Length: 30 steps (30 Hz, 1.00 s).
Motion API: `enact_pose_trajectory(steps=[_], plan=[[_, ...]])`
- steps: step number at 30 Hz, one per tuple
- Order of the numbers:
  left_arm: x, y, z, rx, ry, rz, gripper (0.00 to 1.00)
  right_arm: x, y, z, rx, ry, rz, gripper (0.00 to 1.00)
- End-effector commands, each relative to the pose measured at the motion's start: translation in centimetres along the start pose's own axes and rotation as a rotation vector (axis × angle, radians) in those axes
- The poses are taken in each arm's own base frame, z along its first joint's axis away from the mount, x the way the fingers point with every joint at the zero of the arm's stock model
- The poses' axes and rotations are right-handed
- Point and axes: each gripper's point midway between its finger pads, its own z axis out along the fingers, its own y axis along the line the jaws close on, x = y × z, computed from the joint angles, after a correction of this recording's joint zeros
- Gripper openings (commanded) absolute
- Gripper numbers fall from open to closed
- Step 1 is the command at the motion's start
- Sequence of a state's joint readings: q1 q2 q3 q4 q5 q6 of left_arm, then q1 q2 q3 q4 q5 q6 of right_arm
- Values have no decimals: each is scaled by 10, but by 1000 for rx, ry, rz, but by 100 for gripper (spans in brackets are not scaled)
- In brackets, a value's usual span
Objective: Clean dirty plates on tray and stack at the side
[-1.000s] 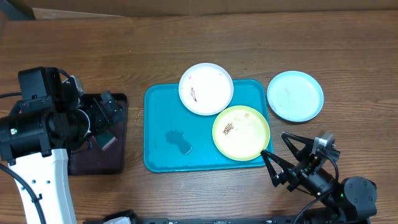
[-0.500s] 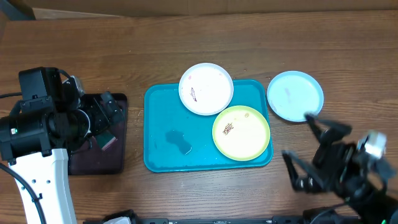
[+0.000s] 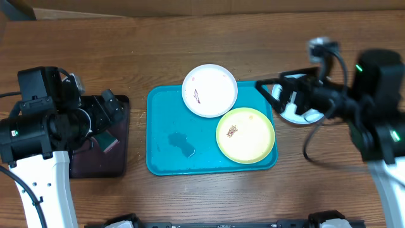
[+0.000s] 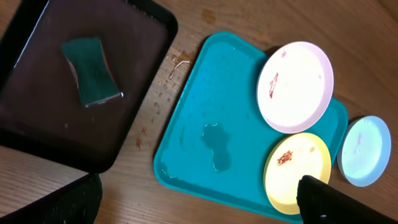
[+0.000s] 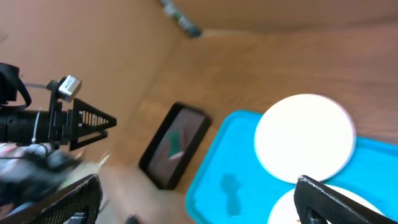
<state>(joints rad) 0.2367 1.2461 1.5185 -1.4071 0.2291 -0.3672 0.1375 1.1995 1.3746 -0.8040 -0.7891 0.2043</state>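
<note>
- Right gripper [image 3: 268,96] hovers over the blue plate [image 4: 365,151], fingers spread wide; that plate sits on the table just right of the tray [image 3: 164,114].
- White plate [image 3: 209,90] overhangs the tray's far rim, red smear showing.
- Yellow plate [image 3: 245,135] lies in the tray's near right corner, smeared too, edge against the white one.
- Left gripper [image 4: 199,183] hangs open above the dark tray [image 4: 37,124] and its sponge [image 4: 92,79].
</note>
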Motion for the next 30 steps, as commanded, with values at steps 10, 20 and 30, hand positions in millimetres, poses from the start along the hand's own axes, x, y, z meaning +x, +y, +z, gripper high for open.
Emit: enact_pose_trajectory(steps=[10, 20, 30], plan=[[15, 2, 4, -5, 70, 3, 100, 22, -97, 92, 296, 137, 222, 100], [14, 17, 11, -88, 92, -6, 91, 42, -107, 127, 449, 136, 291, 100], [-9, 64, 56, -332, 175, -109, 93, 88, -125, 138, 497, 254, 342, 100]])
